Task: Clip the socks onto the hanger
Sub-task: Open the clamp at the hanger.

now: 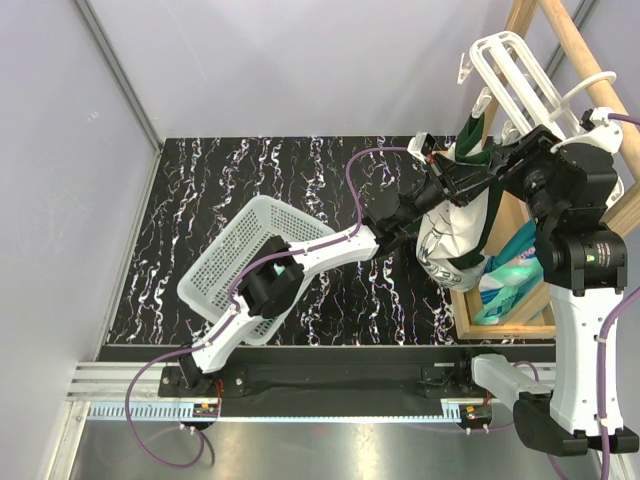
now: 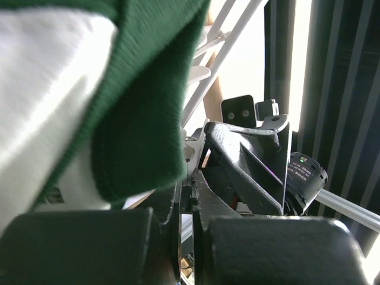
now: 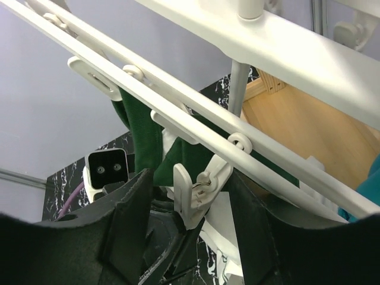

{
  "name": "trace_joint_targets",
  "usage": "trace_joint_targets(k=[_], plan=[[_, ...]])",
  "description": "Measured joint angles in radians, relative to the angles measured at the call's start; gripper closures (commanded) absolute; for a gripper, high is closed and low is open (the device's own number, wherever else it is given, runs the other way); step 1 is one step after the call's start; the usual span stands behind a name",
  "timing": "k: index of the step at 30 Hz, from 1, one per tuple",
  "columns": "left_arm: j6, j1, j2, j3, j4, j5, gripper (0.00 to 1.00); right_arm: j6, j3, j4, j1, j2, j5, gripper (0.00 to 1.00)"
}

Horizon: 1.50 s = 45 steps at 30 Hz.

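Observation:
A white sock with a dark green cuff and logo patches hangs under the white hanger at the right. My left gripper is at the sock's top. In the left wrist view its fingers stand nearly together, with the cuff at their tips. In the right wrist view my right gripper is open, one finger on each side of a dangling white clip on a hanger bar. Green cuff cloth hangs behind the bars. The right gripper also shows in the top view.
A wooden pole rack carries the hanger, and its base frame lies at the right of the table. Mint-green socks lie inside that frame. A white mesh basket stands tilted under the left arm.

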Motion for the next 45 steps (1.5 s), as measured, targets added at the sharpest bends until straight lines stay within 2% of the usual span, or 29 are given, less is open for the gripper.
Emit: trace_joint_targets(k=[9,14,18,20,28,29,33,37,38,41,42,45], plan=[[-0.008,0.000,0.000,0.000,0.005,-0.007,1.00,0.015,0.000,0.024,0.000,-0.008,0.024,0.55],[-0.012,0.000,0.000,0.000,0.008,-0.011,1.00,0.016,0.000,0.026,0.000,-0.008,0.029,0.57],[-0.013,0.000,0.000,0.000,0.008,-0.013,1.00,0.018,0.000,0.026,0.000,-0.008,0.031,0.52],[-0.014,-0.001,0.000,0.000,0.007,-0.013,1.00,0.019,0.000,0.026,0.001,-0.010,0.033,0.54],[-0.015,-0.004,0.000,0.000,0.007,-0.013,1.00,0.029,-0.007,0.030,0.003,-0.021,0.050,0.85],[-0.015,-0.004,0.000,0.000,0.007,-0.013,1.00,0.029,-0.007,0.031,0.003,-0.021,0.050,1.00],[-0.015,-0.004,0.000,0.000,0.006,-0.014,1.00,0.029,-0.006,0.030,0.004,-0.012,0.051,1.00],[-0.015,-0.004,0.000,-0.002,0.005,-0.020,0.90,0.030,0.011,0.015,0.004,0.003,0.052,1.00],[-0.015,-0.003,0.000,-0.003,0.005,-0.022,0.80,0.029,0.016,0.010,0.004,0.007,0.052,1.00],[-0.011,-0.002,0.000,-0.005,0.005,-0.023,0.71,0.029,0.027,0.007,0.003,0.015,0.073,1.00],[-0.010,0.000,0.000,-0.005,0.005,-0.022,0.65,0.032,0.031,0.005,0.001,0.019,0.083,1.00],[-0.006,0.005,0.000,-0.005,0.014,-0.019,0.59,0.034,0.038,-0.005,-0.004,0.031,0.111,1.00]])
